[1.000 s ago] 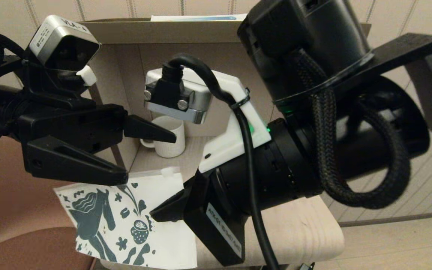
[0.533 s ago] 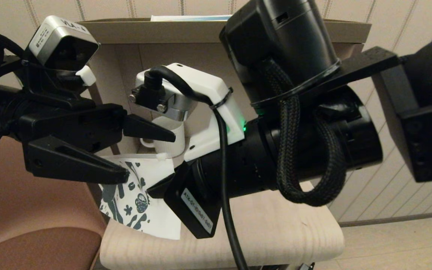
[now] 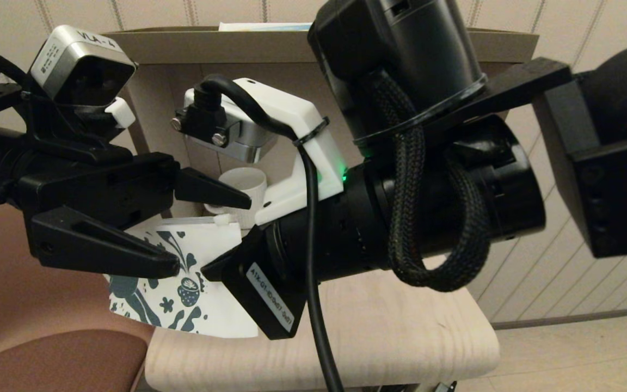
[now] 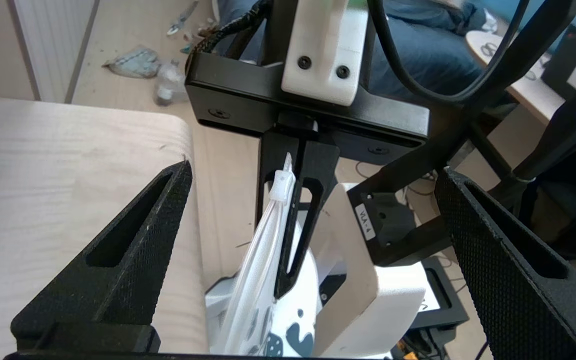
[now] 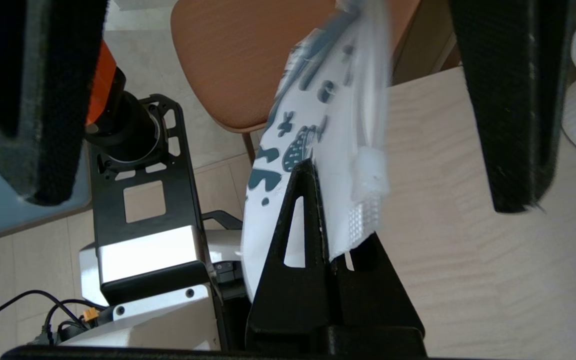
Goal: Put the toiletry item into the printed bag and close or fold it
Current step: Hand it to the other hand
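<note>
the right gripper [image 3: 211, 268] is pinched tight on the top edge of the printed bag [image 3: 183, 294]. its two black fingers are pressed together right below the little white zip slider [image 4: 280, 180]. the left gripper [image 3: 214, 234] faces it from the other side with its fingers spread wide. in the left wrist view the bag edge and the right gripper's tips sit between those open fingers, with nothing touching them.

the bag is a flat white pouch with dark teal doodles: leaves, blobs, a strawberry-looking thing and part of a horse. it has a clear ribbed zip strip along the top. it's up off the surface, hanging edge-on from the right gripper and curling a bit, at the left front corner of the table [image 3: 400, 326].

the table is pale wood with a soft grain and rounded corners. a white ribbed mug [image 3: 248, 185] with a handle stands just behind the grippers. behind that is an open cardboard box [image 3: 292, 46] with a white-and-blue box [image 3: 264, 25] lying on top. a brown chair [image 3: 47, 365] with a smooth rounded seat is off the table's left side. the wall behind is beige with thin vertical stripes.
</note>
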Controlling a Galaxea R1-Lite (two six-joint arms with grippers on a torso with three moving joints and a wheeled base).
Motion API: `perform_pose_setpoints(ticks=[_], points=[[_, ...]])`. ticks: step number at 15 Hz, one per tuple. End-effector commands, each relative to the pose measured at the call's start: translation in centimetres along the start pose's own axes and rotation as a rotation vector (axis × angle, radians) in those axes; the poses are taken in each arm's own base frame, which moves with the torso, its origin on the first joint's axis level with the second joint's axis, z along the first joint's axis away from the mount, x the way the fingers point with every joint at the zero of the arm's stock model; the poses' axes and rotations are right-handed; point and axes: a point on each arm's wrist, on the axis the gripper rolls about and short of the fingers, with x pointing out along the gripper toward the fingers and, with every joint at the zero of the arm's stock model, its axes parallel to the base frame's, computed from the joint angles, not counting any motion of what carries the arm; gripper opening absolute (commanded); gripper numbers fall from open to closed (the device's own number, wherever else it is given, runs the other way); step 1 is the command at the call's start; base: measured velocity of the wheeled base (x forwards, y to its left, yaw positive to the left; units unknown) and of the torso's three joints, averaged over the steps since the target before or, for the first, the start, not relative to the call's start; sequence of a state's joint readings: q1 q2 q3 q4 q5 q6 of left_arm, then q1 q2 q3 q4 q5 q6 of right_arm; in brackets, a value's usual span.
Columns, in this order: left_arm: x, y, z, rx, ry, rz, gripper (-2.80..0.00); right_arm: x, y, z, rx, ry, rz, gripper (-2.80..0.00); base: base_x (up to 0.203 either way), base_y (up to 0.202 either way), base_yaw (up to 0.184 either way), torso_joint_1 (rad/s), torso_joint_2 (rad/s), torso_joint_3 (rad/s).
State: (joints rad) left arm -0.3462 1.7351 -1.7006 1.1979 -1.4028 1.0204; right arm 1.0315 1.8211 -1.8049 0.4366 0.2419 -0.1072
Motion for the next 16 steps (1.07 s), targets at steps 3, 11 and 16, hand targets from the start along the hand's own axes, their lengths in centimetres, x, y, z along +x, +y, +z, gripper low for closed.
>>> perform_pose_setpoints(ticks=[3,11,16], points=[[-0.03,-0.09,-0.02,0.006,0.002,0.001,0.0,-0.01,0.02,0.14,0.0,-0.003,0.002,-2.8,0.0,0.0,0.0,0.0,0.0,0.0],[-0.04,-0.13,0.01,0.011,0.005,0.003,0.0,-0.07,-0.03,0.29,0.001,-0.009,-0.001,-2.8,0.0,0.0,0.0,0.0,0.0,0.0],[-0.02,0.03,-0.01,0.011,0.006,0.004,0.0,-0.04,-0.08,0.13,0.003,-0.003,-0.002,-2.8,0.0,0.0,0.0,0.0,0.0,0.0]])
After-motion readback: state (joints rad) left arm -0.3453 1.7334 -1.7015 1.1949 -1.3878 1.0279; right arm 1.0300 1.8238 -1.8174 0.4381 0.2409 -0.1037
